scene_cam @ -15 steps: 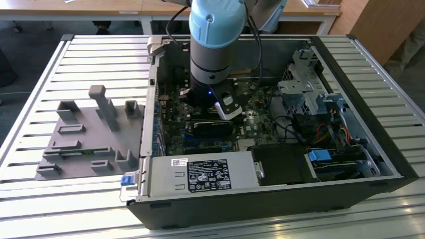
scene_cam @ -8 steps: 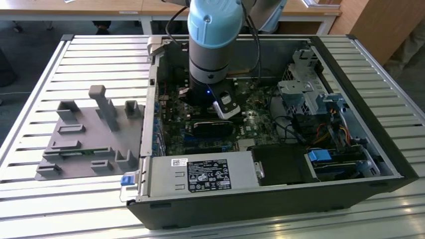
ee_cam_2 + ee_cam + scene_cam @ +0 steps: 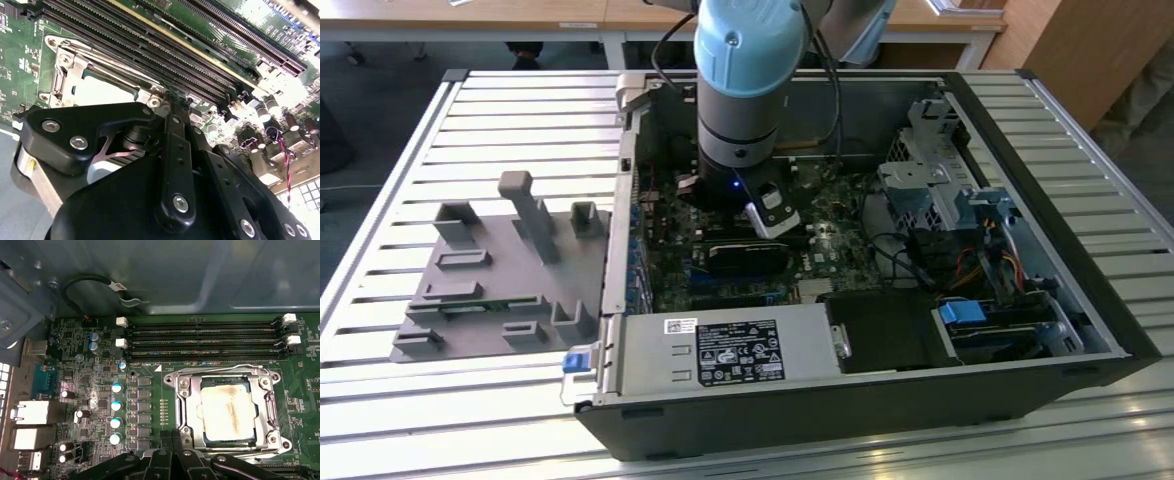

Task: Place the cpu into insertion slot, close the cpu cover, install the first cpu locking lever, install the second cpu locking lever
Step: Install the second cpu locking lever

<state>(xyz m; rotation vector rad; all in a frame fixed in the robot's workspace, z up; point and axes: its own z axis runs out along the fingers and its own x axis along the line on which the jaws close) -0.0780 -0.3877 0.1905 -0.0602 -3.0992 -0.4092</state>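
Note:
The cpu (image 3: 230, 412), a pale square chip with a brownish stain, lies in the insertion slot (image 3: 274, 440) on the green board. The cpu cover (image 3: 225, 376), a silvery frame, lies flat around it, and the chip shows through its opening. My gripper (image 3: 172, 437) is shut, its two thin black fingers pressed together at one corner of the socket's edge. In the second wrist view the gripper (image 3: 170, 100) tips end right beside the cover (image 3: 70, 65) and the cpu (image 3: 97, 92). Nothing is held between the tips. The blue arm (image 3: 744, 90) reaches down into the open computer case.
Long black memory slots (image 3: 200, 340) run beside the socket. Round capacitors (image 3: 116, 405) and rear ports (image 3: 30, 412) stand close by. A power supply box (image 3: 720, 350), a black module (image 3: 747, 255) and a drive cage (image 3: 947, 190) fill the case. A grey fixture (image 3: 507, 270) sits outside it.

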